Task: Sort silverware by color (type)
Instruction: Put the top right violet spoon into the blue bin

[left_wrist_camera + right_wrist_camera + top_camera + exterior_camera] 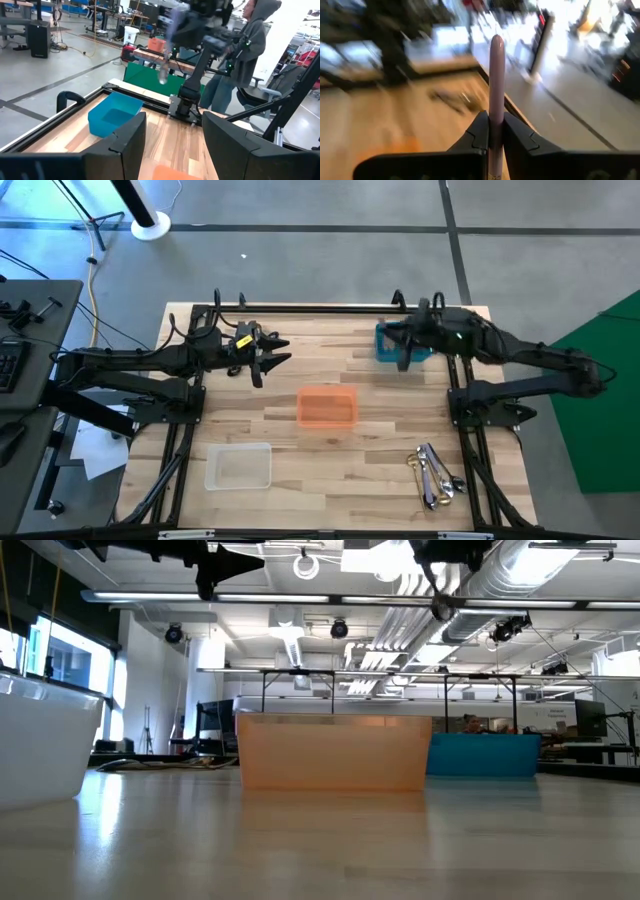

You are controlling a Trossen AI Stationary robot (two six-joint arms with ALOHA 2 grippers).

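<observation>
My right gripper is clamped on 1 thin silver utensil over the blue bin, it's light, stiff, slick, so I'm pinching mid-handle, left gripper fingers apart, idle.

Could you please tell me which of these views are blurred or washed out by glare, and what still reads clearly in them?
Right wrist view: table and room smear, bright glare in one corner, but the utensil clamped in the right pincer reads sharp. Left wrist view: the right arm blurs; the blue bin stays crisp. Low view: ceiling lights glare, orange bin clear. High view: evenly lit, silverware small.
</observation>
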